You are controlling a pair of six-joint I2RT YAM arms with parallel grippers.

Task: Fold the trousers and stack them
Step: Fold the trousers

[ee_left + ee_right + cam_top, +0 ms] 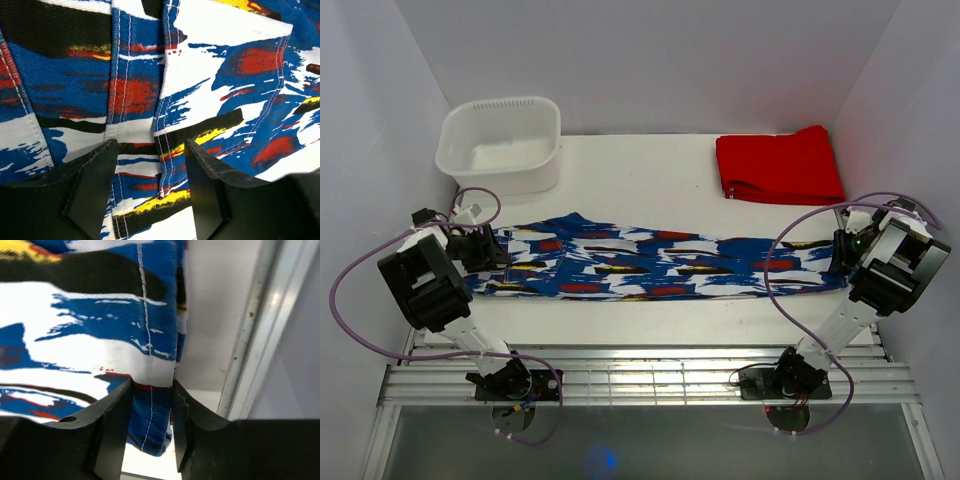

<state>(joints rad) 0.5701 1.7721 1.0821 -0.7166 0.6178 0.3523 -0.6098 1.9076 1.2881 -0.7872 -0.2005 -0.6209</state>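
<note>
Printed trousers [660,265] flat across tabletop [650,320], white tub [500,178] behind.
Only the wrist views show us this: right hand [150,390] clamped on the trousers' end, left hand [150,165] apart above them.

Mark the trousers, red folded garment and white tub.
trousers [650,265]: top view, printed fabric mid-length.
red folded garment [780,165]: top view, centre of the top layer.
white tub [510,178]: top view, near outer wall.
</note>
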